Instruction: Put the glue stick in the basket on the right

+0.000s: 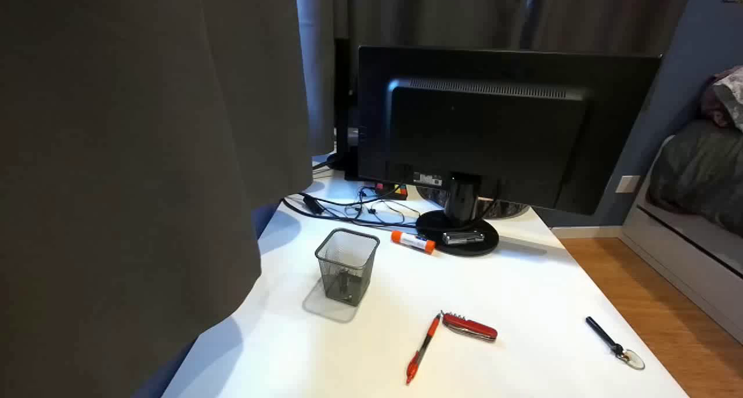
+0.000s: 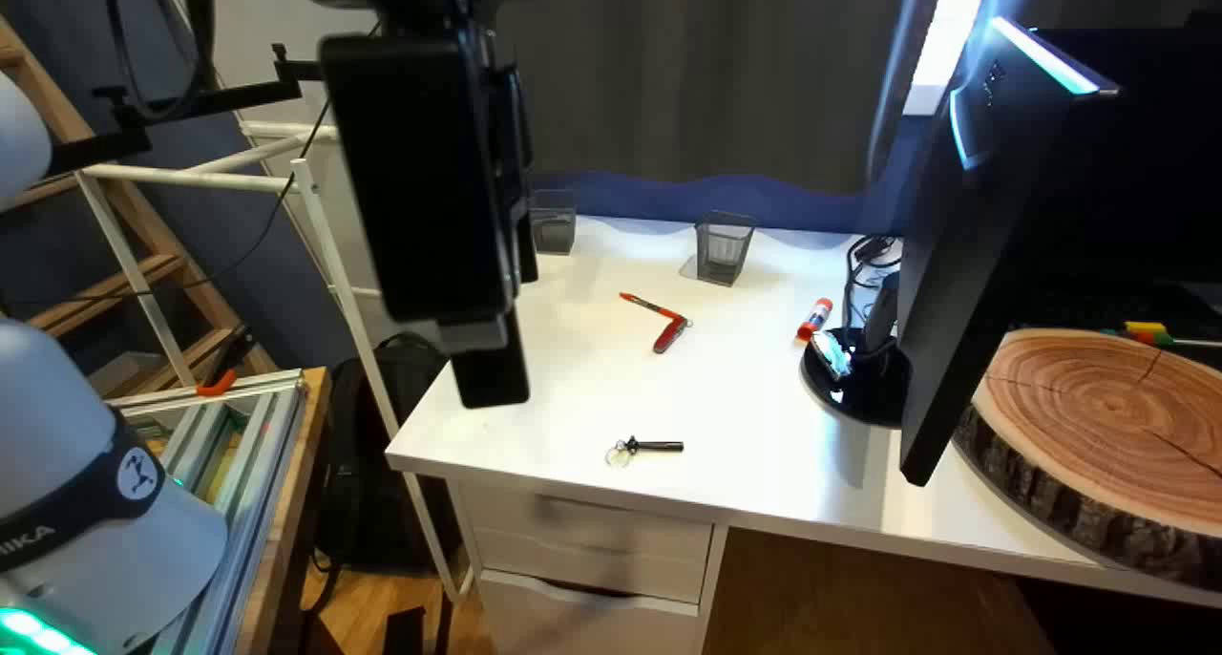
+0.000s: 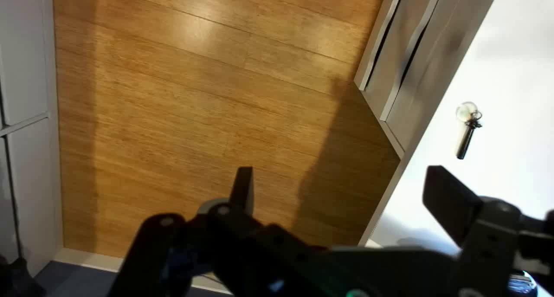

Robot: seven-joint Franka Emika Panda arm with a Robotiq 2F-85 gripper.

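Nearest us in the wrist view, our gripper (image 3: 340,175) spreads its fingers (image 3: 243,192) wide. Near the tabletop (image 2: 573,378) edge above the drawers (image 2: 587,558) lies a black ringed stick (image 2: 661,446); farther in we find a red pen (image 1: 424,348) and a red pocketknife (image 1: 469,328), ends close together. Our glue stick (image 1: 414,242) lies just beside the monitor base (image 2: 864,402), between that edge and the one by the curtain (image 2: 687,82). Near the latter stands the right-hand basket (image 2: 718,264), with a second basket (image 2: 556,230) closer to the corner.

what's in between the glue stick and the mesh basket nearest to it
Nothing but bare white desktop lies between the glue stick and the mesh basket; the gap shows in both exterior views.
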